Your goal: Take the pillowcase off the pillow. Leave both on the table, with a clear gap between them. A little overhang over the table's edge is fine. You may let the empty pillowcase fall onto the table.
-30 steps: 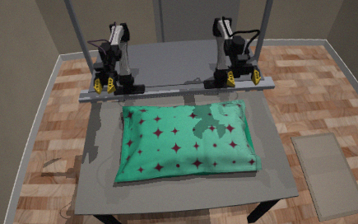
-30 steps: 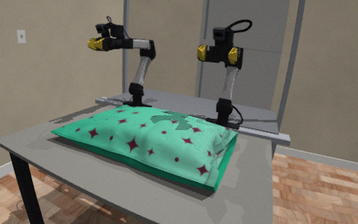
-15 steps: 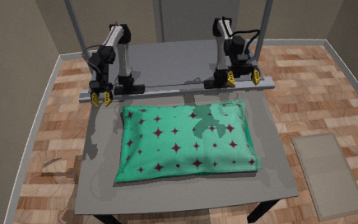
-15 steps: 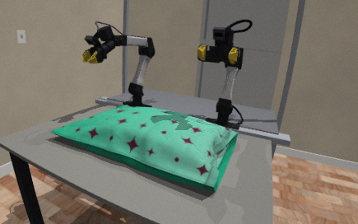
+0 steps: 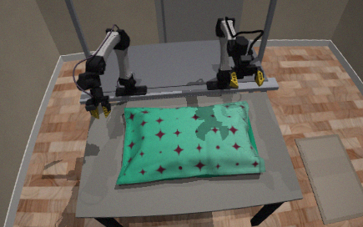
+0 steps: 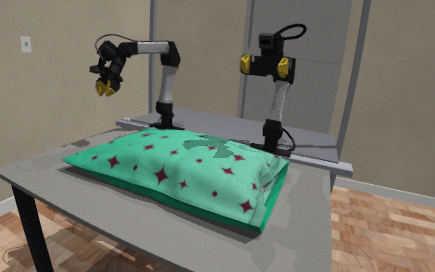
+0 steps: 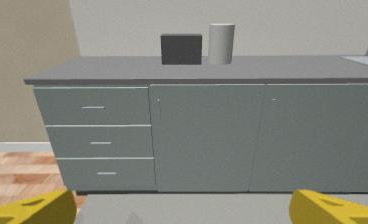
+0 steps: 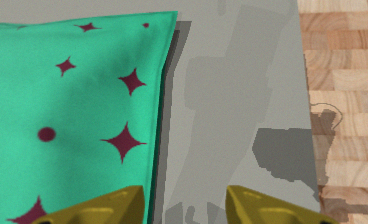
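Observation:
A green pillowcase (image 5: 168,142) (image 6: 148,160) (image 8: 95,110) with dark red stars lies flat and plump on the table (image 5: 105,202) (image 6: 21,172) (image 8: 205,80). The pillow is hidden inside it. At its right end in the top view, a darker green fold and a pale flap show. My right gripper (image 5: 100,113) (image 6: 105,89) (image 8: 185,195) is partly open and empty, pointing down above the table beside the case's left end in the top view. My left gripper (image 5: 246,78) (image 6: 266,66) (image 7: 182,199) is wide open and empty, high behind the case's other end.
A grey rail (image 5: 176,93) (image 6: 321,163) carries both arm bases along the table's back edge. Upright posts (image 5: 268,29) (image 6: 358,65) stand behind. A flat beige panel (image 5: 335,179) lies on the floor beside the table. Cabinets (image 7: 205,135) stand across the room.

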Controlling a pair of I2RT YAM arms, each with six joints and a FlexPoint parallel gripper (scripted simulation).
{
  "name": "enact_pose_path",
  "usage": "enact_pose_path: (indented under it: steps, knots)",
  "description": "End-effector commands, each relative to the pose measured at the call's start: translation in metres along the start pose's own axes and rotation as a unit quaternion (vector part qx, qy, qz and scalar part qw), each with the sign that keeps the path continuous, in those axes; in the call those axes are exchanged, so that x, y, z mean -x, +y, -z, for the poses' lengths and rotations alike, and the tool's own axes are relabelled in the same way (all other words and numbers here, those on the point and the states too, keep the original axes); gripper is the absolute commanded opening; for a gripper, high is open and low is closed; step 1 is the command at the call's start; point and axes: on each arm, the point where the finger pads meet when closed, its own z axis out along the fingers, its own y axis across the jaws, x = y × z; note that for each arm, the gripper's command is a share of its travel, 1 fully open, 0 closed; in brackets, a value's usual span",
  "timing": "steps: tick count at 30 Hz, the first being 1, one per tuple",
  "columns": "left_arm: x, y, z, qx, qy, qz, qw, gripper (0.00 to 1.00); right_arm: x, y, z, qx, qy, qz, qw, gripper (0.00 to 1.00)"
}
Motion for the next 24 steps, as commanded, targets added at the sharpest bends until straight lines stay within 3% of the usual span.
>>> enact_pose_path:
  steps: [1, 8, 12, 16, 18, 24]
  knots:
    - [0.018, -0.004, 0.002, -0.009, -0.018, 0.003, 1.000, 1.00, -0.026, 0.000, -0.007, 0.047, 0.081, -0.009, 0.996, 0.40]
    - [0.018, -0.004, 0.002, -0.009, -0.018, 0.003, 1.000, 1.00, -0.045, -0.012, -0.022, 0.077, 0.139, -0.041, 0.986, 0.40]
    - [0.018, -0.004, 0.002, -0.009, -0.018, 0.003, 1.000, 1.00, -0.073, -0.014, -0.034, 0.130, 0.213, -0.082, 0.965, 0.40]
    - [0.018, -0.004, 0.002, -0.009, -0.018, 0.003, 1.000, 1.00, -0.092, -0.003, -0.047, 0.193, 0.285, -0.104, 0.933, 0.40]
    - [0.018, -0.004, 0.002, -0.009, -0.018, 0.003, 1.000, 1.00, -0.081, 0.013, -0.053, 0.212, 0.287, -0.075, 0.931, 0.40]
    - [0.018, -0.004, 0.002, -0.009, -0.018, 0.003, 1.000, 1.00, -0.087, 0.000, -0.061, 0.197, 0.302, -0.087, 0.929, 0.40]
